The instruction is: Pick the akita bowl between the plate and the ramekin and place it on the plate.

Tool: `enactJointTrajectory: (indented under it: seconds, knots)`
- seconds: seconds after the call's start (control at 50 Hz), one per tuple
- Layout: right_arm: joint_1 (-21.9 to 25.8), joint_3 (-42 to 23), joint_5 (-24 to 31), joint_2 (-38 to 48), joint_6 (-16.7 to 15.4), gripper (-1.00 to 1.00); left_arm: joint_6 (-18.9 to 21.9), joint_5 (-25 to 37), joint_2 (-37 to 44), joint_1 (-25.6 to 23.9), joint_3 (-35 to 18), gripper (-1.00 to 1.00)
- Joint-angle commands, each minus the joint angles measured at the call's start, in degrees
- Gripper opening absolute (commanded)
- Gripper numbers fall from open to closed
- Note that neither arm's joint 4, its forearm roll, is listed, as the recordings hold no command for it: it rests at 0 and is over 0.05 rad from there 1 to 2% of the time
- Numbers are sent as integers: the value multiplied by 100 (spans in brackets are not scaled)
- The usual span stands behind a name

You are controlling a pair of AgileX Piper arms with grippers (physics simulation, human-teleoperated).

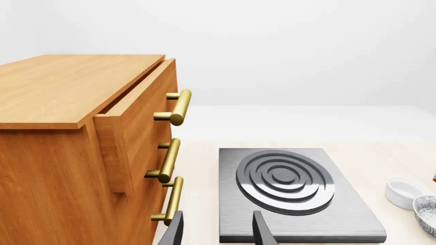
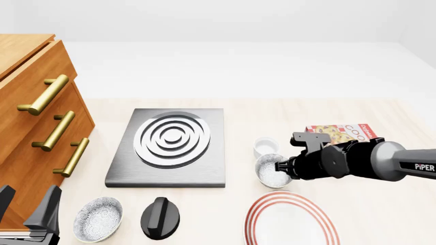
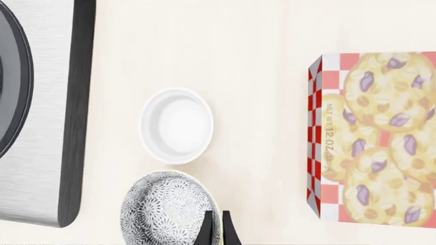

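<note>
Beside the smooth ramekin (image 3: 176, 125), the speckled round akita bowl (image 3: 167, 209).

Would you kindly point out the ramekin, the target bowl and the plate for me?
ramekin (image 3: 176, 125): right wrist view, on its white inner floor.
bowl (image 3: 163, 209): right wrist view, on its speckled inside.
plate (image 2: 293, 224): front view, on its bare white centre.

"PiPER" on the right arm (image 2: 409, 166), "NET WT 12 OZ" on the cookie box (image 3: 374, 138)
</note>
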Motion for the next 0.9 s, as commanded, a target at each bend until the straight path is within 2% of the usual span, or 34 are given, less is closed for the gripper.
enactJointTrajectory:
  seconds: [0.02, 0.12, 0.24, 0.28, 0.3, 0.58, 0.9]
  knots:
    - [-46, 82, 8, -162, -49, -100, 0, 0, 0, 0, 0, 100]
    - [-64, 93, 97, -388, -75, -100, 0, 0, 0, 0, 0, 100]
    - [56, 66, 368, -883, 45, -100, 0, 0, 0, 0, 0, 100]
    - [83, 63, 508, -1061, -80, -100, 0, 0, 0, 0, 0, 100]
    - [115, 75, 541, -1090, -1, -100, 0, 0, 0, 0, 0, 100]
    - [257, 33, 1042, -2020, -75, -100, 0, 0, 0, 0, 0, 100]
    - [535, 195, 1974, -3262, -174, -100, 0, 0, 0, 0, 0, 100]
